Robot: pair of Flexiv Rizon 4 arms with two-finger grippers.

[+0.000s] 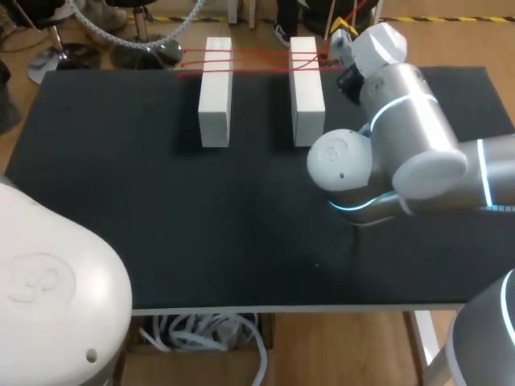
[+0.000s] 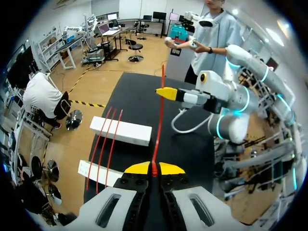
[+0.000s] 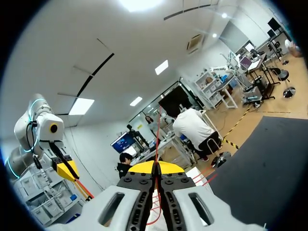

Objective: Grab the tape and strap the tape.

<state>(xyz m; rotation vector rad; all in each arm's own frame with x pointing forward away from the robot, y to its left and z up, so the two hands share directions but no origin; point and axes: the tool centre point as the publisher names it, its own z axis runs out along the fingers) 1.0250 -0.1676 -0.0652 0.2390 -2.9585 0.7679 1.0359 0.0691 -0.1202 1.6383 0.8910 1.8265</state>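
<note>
Red tape [image 2: 158, 120], left fingers [image 2: 138, 168] pinching, grip unseen overhead

Robotics lab, left arm [image 1: 48, 289], right arm [image 1: 418, 153], black worktable [image 1: 161, 225]

The matte black tabletop [image 1: 121, 201] is plain, without pattern. On it stand a white rectangular block [image 1: 216, 90] and a second white block [image 1: 306, 88], both striped by thin red tape [image 1: 257, 58]. Over the tabletop's right side, the right arm [image 1: 410, 121] is silver-grey and white with glowing cyan rings. The left gripper [image 2: 154, 168] and right gripper [image 3: 156, 167] are black, tipped bright yellow.
</note>
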